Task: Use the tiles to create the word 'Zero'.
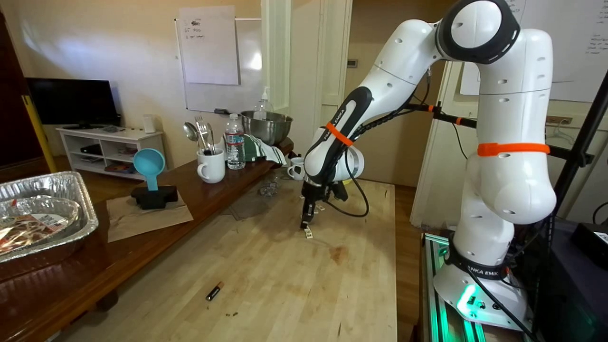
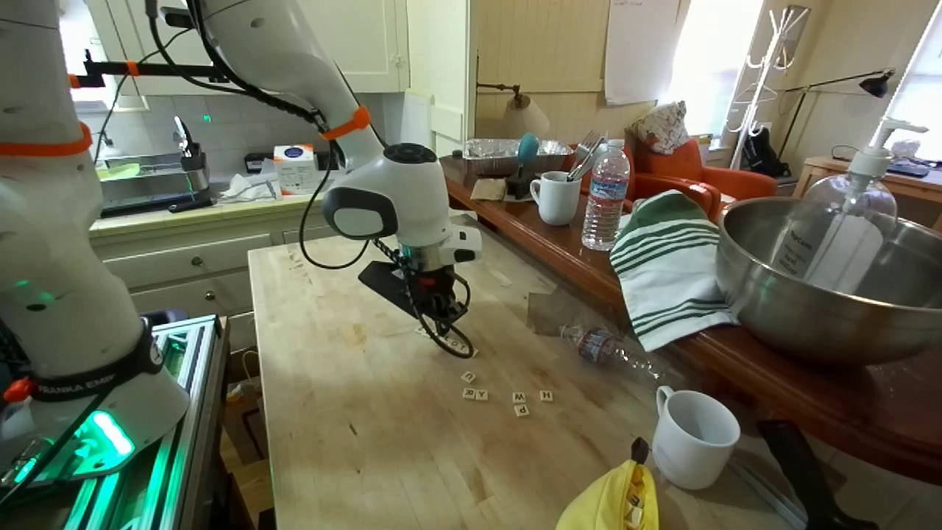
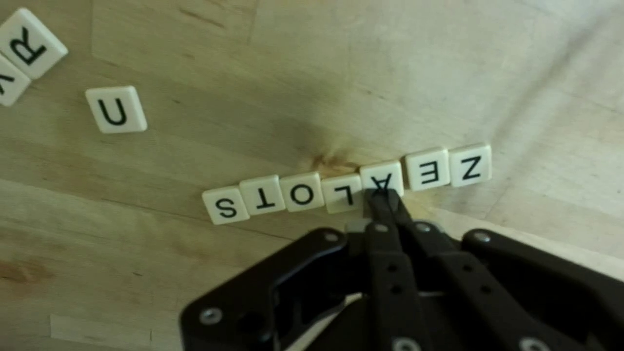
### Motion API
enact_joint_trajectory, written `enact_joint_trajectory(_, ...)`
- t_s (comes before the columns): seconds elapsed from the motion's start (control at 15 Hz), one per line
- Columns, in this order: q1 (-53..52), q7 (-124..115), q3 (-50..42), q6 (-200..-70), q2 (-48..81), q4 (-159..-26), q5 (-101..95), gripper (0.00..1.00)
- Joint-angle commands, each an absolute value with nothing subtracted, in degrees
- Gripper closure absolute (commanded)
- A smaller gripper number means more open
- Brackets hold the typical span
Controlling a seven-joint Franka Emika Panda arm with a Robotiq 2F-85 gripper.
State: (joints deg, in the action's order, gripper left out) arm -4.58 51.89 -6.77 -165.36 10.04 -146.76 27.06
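Cream tiles (image 3: pixel 302 193), lettered black; black end effector (image 3: pixel 384 196); white towel (image 2: pixel 668 272), green-striped; yellow pouch (image 2: pixel 605 502).

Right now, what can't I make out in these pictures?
Wrist view: part of the A tile, behind the tool.
Wrist view: leftmost tile, cut off by the left edge.
In an exterior view: letters on the tiles, too small.
In an exterior view: yellow pouch, cut by the bottom edge.

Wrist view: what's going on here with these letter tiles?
A robot arm has its closed end effector down at the A tile; whether they touch is unclear. The row of tiles, upside down here, reads ZEALOTS, not ZERO: the Z tile and E tile sit side by side, the O tile is further along, and the R tile lies outside it.
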Motion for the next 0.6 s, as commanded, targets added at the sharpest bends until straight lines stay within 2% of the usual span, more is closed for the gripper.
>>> enact_joint_trajectory(0.0, -3.5, 54.5, -6.3, -167.1, 12.1, -145.9, 28.3, 1.00)
enact_joint_trajectory(0.53, -0.8, 56.9, -6.1, -167.7, 13.8, -143.5, 29.3, 1.00)
